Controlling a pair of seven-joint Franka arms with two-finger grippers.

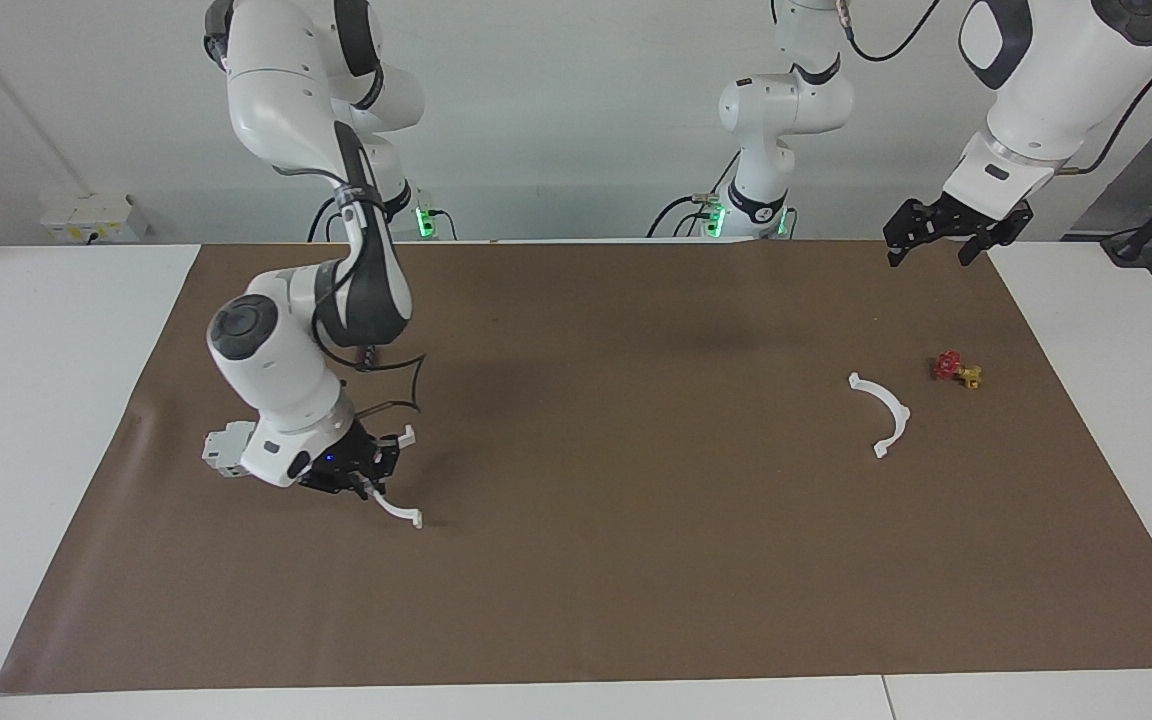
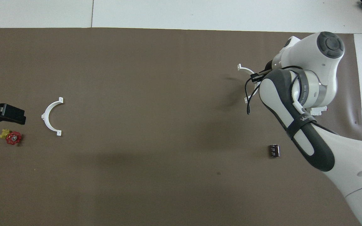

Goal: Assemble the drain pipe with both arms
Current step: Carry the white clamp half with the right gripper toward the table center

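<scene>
White half-ring [image 1: 391, 500] pinched in my right gripper [image 1: 361, 480]; carry level toward other half-ring [image 1: 881, 410], keep tabs aligned. Left gripper [image 1: 946, 235] waits, jaws wide.
</scene>
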